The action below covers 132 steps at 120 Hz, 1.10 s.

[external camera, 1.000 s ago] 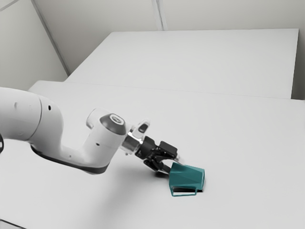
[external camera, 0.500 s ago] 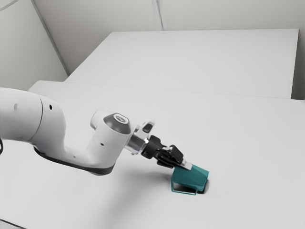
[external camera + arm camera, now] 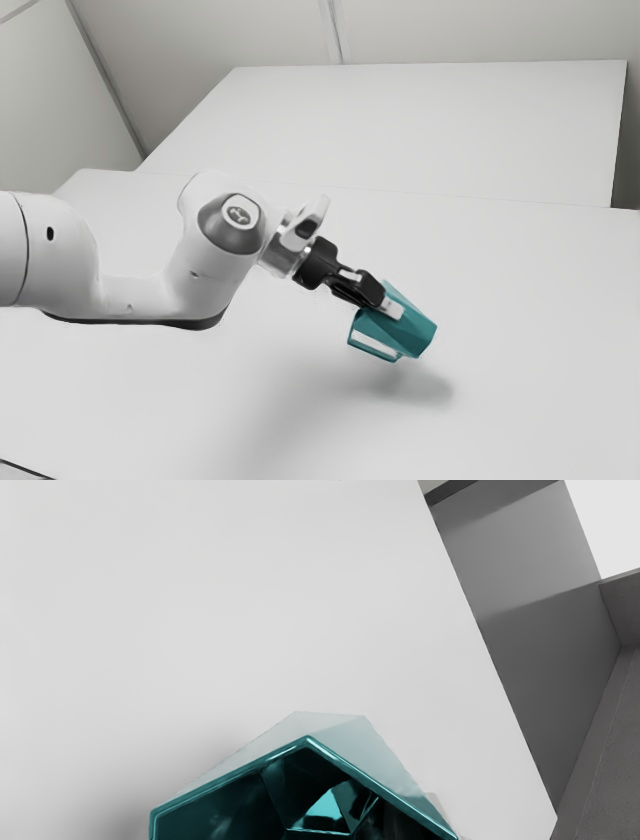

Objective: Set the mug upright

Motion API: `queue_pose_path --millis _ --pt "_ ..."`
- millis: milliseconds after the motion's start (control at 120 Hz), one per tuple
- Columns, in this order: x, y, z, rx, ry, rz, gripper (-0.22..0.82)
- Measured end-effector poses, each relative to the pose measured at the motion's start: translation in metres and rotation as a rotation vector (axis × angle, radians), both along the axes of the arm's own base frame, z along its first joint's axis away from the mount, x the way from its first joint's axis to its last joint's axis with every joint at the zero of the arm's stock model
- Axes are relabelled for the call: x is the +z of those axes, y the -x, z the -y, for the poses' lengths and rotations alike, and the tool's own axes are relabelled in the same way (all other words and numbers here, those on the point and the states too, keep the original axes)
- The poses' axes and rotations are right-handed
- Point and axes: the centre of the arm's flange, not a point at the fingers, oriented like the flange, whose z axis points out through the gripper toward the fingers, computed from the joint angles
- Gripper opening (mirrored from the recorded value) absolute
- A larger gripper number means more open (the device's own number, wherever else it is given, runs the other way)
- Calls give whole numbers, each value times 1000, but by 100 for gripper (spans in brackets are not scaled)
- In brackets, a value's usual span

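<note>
In the exterior view the hand (image 3: 391,308) grips the tilted mug (image 3: 411,332) above the desk's (image 3: 540,300) near part; level its base before lowering softly, keeping the handle (image 3: 372,353) from catching. In the wrist view, its mouth (image 3: 307,738) faces the camera.

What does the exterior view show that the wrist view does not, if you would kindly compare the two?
Exterior view: the white arm, the gripper holding the teal mug tilted above the table, the mug's handle, and the shadow below.

Wrist view: the mug's dark, glossy inside, framed by its angular rim, and grey surfaces beyond the table's edge.

Both: the teal mug and the pale tabletop.
</note>
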Motion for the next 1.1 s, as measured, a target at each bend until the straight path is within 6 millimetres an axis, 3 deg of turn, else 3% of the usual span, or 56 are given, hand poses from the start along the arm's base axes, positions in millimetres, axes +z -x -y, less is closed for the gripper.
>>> queue_pose_path --millis 75,183,342,567,858,1100 --pt "24 -18 -20 -43 -108 49 -18" --pt "55 -44 -64 -68 -272 79 -18" --pt "81 -60 -106 -94 -507 64 -18" --pt "68 -68 -155 -36 -718 -40 -18" --pt "36 -83 -194 60 -835 -126 -18" --pt "-6 -87 -217 133 -864 -160 -18"
